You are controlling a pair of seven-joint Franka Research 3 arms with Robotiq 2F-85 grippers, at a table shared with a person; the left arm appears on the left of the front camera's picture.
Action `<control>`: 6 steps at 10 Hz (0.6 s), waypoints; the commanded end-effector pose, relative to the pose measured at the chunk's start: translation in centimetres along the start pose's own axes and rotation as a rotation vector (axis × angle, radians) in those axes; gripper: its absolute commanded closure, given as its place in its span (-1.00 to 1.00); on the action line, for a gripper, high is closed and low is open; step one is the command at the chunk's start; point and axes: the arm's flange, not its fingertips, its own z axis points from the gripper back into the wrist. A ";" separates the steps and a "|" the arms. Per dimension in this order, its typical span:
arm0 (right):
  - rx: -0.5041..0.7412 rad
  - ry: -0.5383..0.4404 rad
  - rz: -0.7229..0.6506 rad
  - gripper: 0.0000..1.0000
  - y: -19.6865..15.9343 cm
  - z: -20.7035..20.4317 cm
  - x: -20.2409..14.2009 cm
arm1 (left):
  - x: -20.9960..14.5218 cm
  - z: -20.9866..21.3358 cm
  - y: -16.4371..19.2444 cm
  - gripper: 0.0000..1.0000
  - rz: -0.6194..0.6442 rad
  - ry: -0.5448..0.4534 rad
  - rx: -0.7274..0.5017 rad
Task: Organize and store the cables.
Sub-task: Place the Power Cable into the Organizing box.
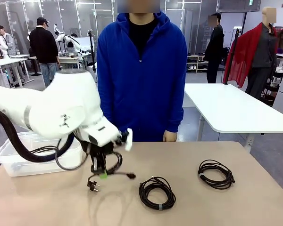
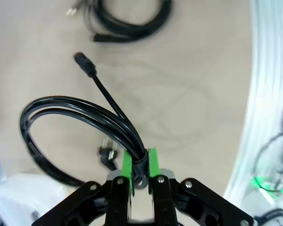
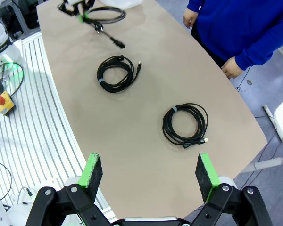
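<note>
My left gripper [image 1: 103, 173] is shut on a coiled black cable [image 2: 80, 127], pinching the bundled strands between its green pads [image 2: 153, 162] and holding the coil above the table. A plug end [image 1: 93, 184] hangs under it and another end [image 2: 85, 66] sticks out. The same held cable [image 3: 104, 14] and left gripper [image 3: 78, 12] show far off in the right wrist view. A second coiled cable [image 1: 156, 192] [image 3: 115, 73] lies at mid table, a third [image 1: 216, 174] [image 3: 185, 123] to the right. My right gripper [image 3: 148, 174] hovers high over the table edge, open and empty.
A clear plastic bin [image 1: 19, 155] stands on the table's left side, behind the left arm. A person in a blue hoodie [image 1: 141, 75] stands at the far edge, hands [image 3: 233, 70] down by the table. A white slatted floor panel [image 3: 37, 132] runs beside the table.
</note>
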 end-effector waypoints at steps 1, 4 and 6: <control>-0.002 0.000 0.004 -1.00 0.1 0.1 0.0 | -4.0 5.0 2.2 0.68 -0.040 -0.049 0.191; -0.002 0.000 0.004 -1.00 0.1 0.1 0.0 | -8.9 11.5 4.8 0.68 -0.042 0.017 0.395; -0.002 0.000 0.004 -1.00 0.1 0.1 0.0 | -11.9 13.8 6.2 0.68 -0.032 0.046 0.419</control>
